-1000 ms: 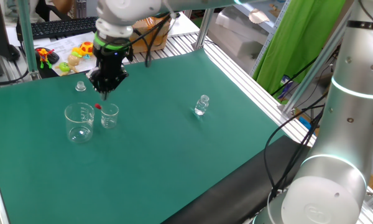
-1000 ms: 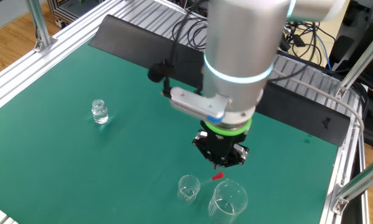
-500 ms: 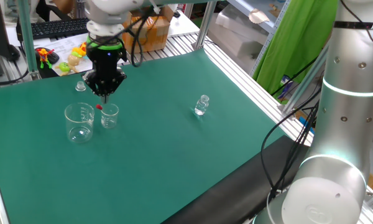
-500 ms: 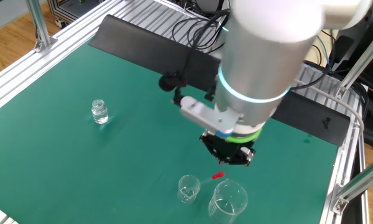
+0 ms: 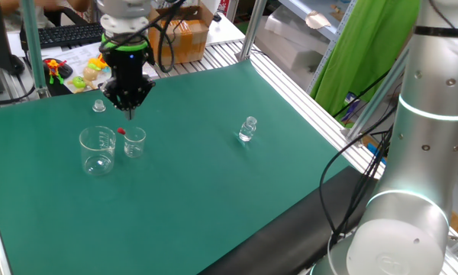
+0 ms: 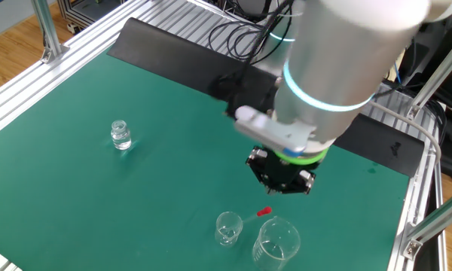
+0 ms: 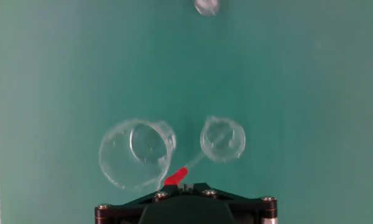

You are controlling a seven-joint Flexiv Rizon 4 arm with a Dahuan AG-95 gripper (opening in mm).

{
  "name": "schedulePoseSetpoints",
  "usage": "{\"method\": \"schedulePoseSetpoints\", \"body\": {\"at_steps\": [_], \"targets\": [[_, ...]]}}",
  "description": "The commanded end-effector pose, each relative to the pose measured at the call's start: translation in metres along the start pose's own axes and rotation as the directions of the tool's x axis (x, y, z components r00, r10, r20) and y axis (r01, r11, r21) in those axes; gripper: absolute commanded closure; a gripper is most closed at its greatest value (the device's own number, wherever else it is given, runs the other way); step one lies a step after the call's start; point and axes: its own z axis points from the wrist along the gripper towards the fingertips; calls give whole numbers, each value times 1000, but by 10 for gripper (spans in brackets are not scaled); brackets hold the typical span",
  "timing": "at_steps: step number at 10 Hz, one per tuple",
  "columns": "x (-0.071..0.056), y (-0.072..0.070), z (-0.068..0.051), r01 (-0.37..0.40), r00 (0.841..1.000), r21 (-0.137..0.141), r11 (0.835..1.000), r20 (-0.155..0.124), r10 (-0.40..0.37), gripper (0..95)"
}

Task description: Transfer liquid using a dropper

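Dropper (image 7: 188, 167): leans in the small beaker, red bulb up and out over the rim on the side toward the large beaker, thin clear stem slanting down inside the glass. Nothing grips it; the beaker wall alone props it. In one fixed view the red bulb (image 5: 121, 131) shows at the small beaker's rim; in the other fixed view it shows as a red spot (image 6: 264, 212) between the two beakers.

Small beaker (image 5: 134, 142): upright on the mat, just beside the large one. Whether it holds liquid I cannot tell.

Large beaker (image 5: 98, 150): upright, near enough that a short carry would move liquid from one glass to the other, which is probably why the pair stands so close.

Gripper (image 5: 128, 111): points straight down above the bulb and clear of it, fingers fully closed on nothing. In the hand view only the black edge of the hand (image 7: 186, 202) shows, with the bulb just ahead of it.

Judgement: the dropper looks parked, bulb up where fingers could reach it from above, so the jaws would have to open before taking it.

Small glass bottle (image 5: 248, 129): stands alone, well apart from the beakers.

Small clear cap-like piece (image 5: 99, 106): sits behind the beakers; too small to identify.

Table (image 5: 214, 198): covered by a green mat.
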Motion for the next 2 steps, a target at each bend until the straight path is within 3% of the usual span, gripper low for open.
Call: {"method": "schedulePoseSetpoints", "body": {"at_steps": [1, 2], "targets": [[3, -7, -7, 24, 1000, 7, 1000, 2, -24, 950], [4, -12, -9, 37, 999, 9, 999, 6, -37, 950]]}}
